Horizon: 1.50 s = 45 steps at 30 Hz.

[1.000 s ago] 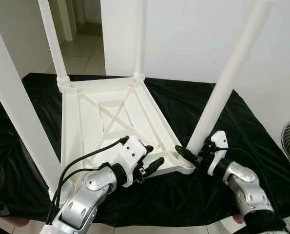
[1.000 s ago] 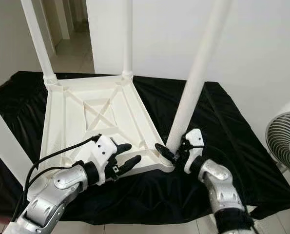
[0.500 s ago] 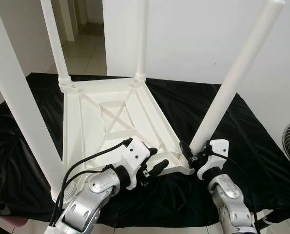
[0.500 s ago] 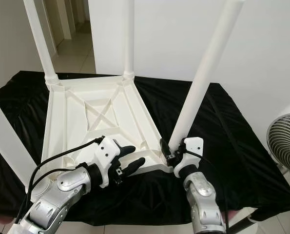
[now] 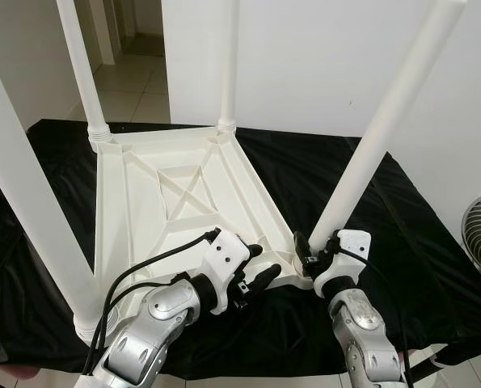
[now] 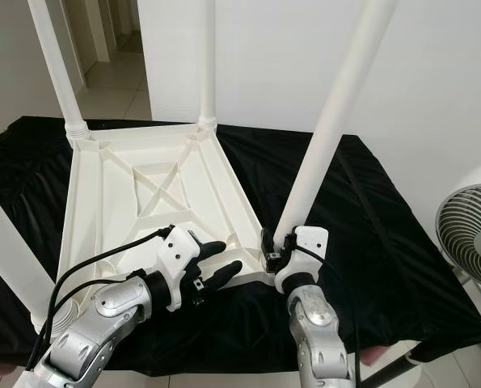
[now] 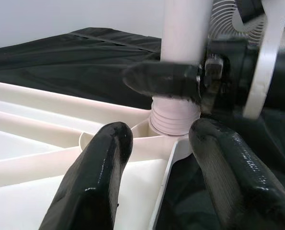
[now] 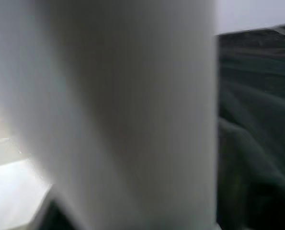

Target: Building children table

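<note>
In the left eye view, the white plastic table top [image 5: 183, 210] lies upside down on the black cloth [image 5: 361, 202] and serves here as the landmark; four white round plastic legs stand up from its four corners. The leg at its near right corner [image 5: 377, 137] leans away from it; the right gripper [image 5: 305, 252] is at the base of this leg, one black finger on the side toward the top; the left gripper [image 5: 252, 271] rests on the near edge of the top, just beside that corner, its two fingers apart and holding nothing. I judge that the step in hand is seating the last leg; the next move calls for turning or pressing it until it stands straight like the others.

In the right eye view, one white round fan [image 6: 470, 230] stands well apart from the top, beyond the right edge of the cloth; I count one top, four legs, two grippers.

In the left wrist view, the two spread fingers [image 7: 99, 177] frame the ribbed end of the leg in its corner socket [image 7: 173, 120]; the right gripper's finger lies against the leg just above the ribs.

In the right wrist view, the leg [image 8: 123, 110] is blurred and very close, so the grip seems closed on it.
</note>
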Available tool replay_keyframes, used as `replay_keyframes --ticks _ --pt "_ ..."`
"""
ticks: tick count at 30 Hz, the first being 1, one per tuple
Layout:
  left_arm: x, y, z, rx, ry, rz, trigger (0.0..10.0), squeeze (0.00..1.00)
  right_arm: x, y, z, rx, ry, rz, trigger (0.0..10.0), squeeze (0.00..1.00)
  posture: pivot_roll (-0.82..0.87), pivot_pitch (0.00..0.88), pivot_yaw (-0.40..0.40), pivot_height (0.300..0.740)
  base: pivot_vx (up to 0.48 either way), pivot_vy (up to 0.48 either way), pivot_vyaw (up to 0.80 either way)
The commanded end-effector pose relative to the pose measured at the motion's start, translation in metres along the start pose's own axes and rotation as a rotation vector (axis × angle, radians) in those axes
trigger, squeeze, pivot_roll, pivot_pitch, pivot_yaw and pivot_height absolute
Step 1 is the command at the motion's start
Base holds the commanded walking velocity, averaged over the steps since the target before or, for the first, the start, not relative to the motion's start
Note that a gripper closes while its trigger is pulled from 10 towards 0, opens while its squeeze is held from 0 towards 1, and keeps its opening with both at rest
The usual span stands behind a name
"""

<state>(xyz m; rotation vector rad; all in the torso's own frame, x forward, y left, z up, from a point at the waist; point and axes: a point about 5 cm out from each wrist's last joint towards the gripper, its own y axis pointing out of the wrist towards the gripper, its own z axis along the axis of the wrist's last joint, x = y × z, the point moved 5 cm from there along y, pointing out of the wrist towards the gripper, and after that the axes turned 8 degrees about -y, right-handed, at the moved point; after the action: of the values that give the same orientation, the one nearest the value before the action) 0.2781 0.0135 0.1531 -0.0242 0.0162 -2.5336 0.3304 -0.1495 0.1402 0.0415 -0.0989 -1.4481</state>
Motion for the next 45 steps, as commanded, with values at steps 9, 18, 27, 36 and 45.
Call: replay_keyframes --ticks 9,18,27,36,45 --pt "-0.001 -0.001 0.001 -0.003 0.004 -0.008 10.0 0.00 0.005 -0.001 0.009 0.024 -0.082 0.320 10.0 0.00 0.00 0.022 -0.058 0.740 0.000 0.000 0.00" --pt "-0.004 0.001 0.003 -0.003 0.009 -0.010 10.0 0.00 0.004 -0.007 -0.007 -0.032 -0.243 0.669 10.0 0.00 0.00 0.014 -0.047 0.740 0.000 0.000 0.00" --pt "-0.003 0.001 0.005 0.002 0.008 -0.013 10.0 0.00 0.001 -0.002 -0.019 -0.065 -0.309 0.771 4.2 0.00 0.01 0.004 -0.045 0.740 0.000 0.000 0.00" --pt "0.001 0.001 0.004 0.002 0.004 -0.022 10.0 0.00 0.007 0.000 -0.029 -0.090 -0.296 0.788 0.0 0.00 0.01 0.000 -0.047 0.740 0.000 0.000 0.00" --pt "0.005 0.002 0.001 -0.004 -0.005 -0.036 10.0 0.00 0.011 -0.004 -0.037 -0.119 -0.244 0.687 0.0 0.00 0.00 0.000 -0.046 0.740 0.000 0.000 0.00"
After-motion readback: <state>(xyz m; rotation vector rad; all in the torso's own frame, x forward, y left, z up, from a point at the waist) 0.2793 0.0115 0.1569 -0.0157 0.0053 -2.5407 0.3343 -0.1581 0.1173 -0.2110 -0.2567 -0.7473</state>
